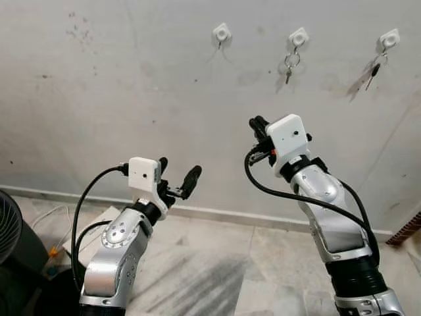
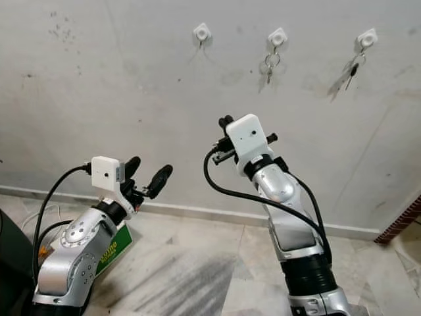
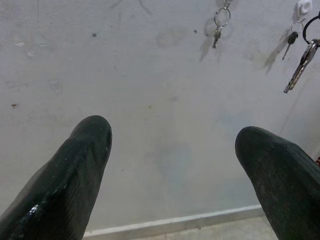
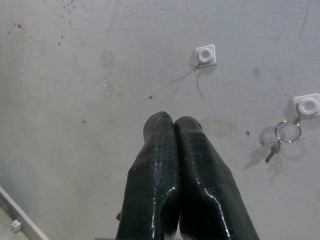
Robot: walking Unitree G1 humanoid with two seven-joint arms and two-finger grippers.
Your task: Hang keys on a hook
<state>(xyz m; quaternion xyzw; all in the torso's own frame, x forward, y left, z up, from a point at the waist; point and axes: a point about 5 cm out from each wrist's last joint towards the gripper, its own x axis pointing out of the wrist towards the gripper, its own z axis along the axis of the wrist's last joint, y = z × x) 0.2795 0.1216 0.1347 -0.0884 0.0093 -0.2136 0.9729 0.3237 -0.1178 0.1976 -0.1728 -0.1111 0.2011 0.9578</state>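
**A:** Pale floor tiles meet a stained grey wall. Nearest, the left gripper [image 1: 179, 168] sits low, its fingers spread wide and holding nothing.

**B:** And the right gripper [image 4: 173, 122]?

**A:** It is raised higher, with its fingers pressed together. The keys [image 3: 300, 67] dangle by it, apparently pinched there, and are not yet hung.

**B:** And the hooks?

**A:** Three white ones run along the wall's top edge. The left hook [image 1: 222, 31] is bare. The middle hook [image 1: 298, 37] carries a key ring [image 1: 291, 64], and the right hook [image 1: 389, 39] carries a dark key [image 1: 375, 69]. Lifting the keys to the bare hook seems to be what is left.
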